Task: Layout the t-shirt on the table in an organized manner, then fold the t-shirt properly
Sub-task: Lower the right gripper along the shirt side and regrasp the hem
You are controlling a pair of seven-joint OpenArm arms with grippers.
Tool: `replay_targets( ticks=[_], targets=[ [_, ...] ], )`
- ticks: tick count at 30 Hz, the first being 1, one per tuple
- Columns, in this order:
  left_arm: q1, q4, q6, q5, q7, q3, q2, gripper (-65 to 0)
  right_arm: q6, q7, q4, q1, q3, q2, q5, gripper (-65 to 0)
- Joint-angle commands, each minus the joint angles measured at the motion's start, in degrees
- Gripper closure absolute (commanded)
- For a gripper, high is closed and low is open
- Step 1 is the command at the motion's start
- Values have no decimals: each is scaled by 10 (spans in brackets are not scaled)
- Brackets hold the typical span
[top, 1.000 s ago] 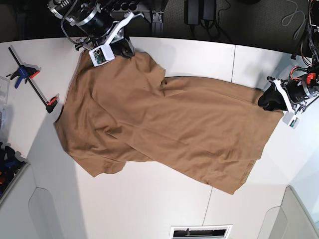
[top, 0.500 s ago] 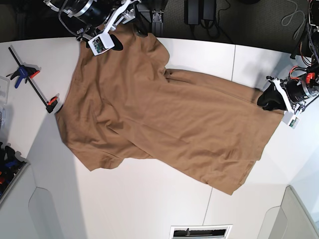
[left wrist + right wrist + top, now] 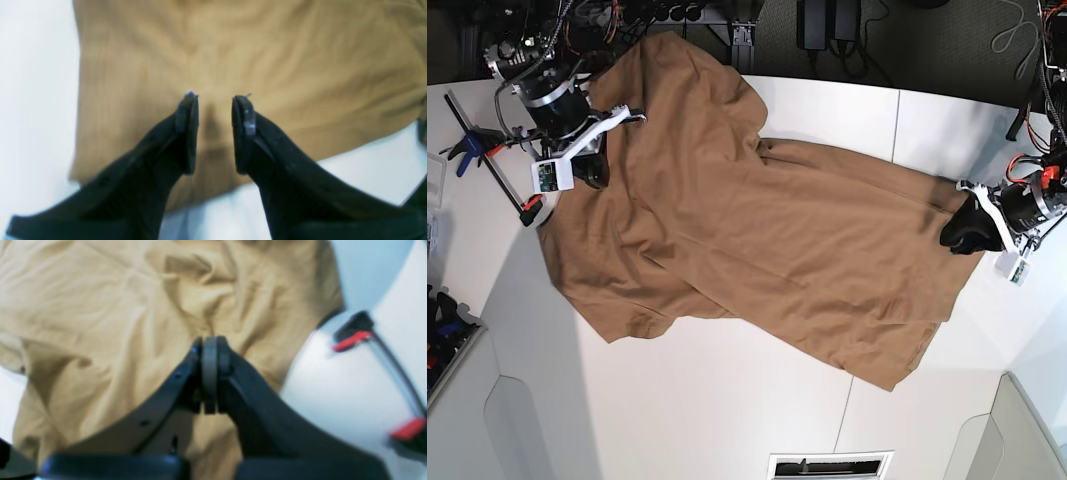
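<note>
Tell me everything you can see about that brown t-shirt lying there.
The t-shirt is plain tan-brown, soft and cotton-like, with short sleeves. It lies spread slantwise on the white table, mostly flat but creased and wrinkled. Its upper corner hangs past the table's far edge. The left gripper sits at the hem end, its jaws apart over the cloth. The right gripper, shut, is at the opposite end, over bunched fabric.

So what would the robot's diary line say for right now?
t-shirt: spread, rumpled, on table | left gripper: open at its hem | right gripper: shut, above shirt
</note>
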Motion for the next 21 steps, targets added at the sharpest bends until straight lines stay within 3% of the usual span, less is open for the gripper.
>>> replay_targets(
  ticks=[1,9,14,17,21],
  targets=[
    [-25,6,-4,-2,-14,-5,-4,-177,-3,15,-8,18,1,3,3,0],
    [-136,-108,-4,90,-59,59,27,-176,-6,29,-135,115,1,3,-6,0],
    [-167,-216,-4,106,-56,99,26,-176,-8,49,-211,168,1,3,-29,0],
    [-145,-245,-4,106,-35,98,16,-176,-8,58,-254,195,1,3,-47,0],
    [-98,-249,-4,87,-34,98,-24,-176,-8,63,-307,239,1,3,-63,0]
  ],
)
